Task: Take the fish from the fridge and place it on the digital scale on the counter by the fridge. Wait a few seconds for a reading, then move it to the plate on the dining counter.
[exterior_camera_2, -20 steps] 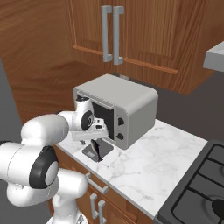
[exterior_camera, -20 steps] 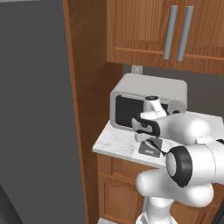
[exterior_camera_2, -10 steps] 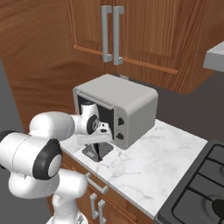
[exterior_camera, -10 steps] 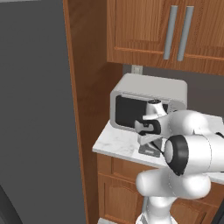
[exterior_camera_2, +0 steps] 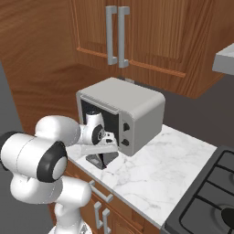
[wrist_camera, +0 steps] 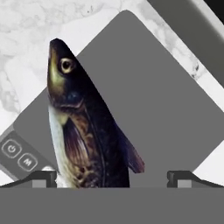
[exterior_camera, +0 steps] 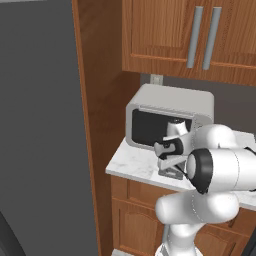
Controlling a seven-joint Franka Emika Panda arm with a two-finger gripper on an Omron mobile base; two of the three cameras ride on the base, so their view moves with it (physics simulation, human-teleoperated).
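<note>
The fish, dark with a pale belly, lies on the flat grey digital scale, head pointing away from the hand. My gripper hangs just above it, open, with its fingertips spread wide either side of the fish's body. The far tip stands clear of the fish. From the base, the gripper sits low over the scale, in front of the microwave. The fridge is the grey wall at left. The plate and the dining counter are out of view.
A light-grey microwave stands right behind the scale on the marble counter. Wood cabinets with grey handles hang above. A dark stove lies at the counter's right end. A wood panel separates fridge and counter.
The hand has sunk a little toward the scale, and the arm's elbow has risen slightly. The jaws have stayed wide apart.
</note>
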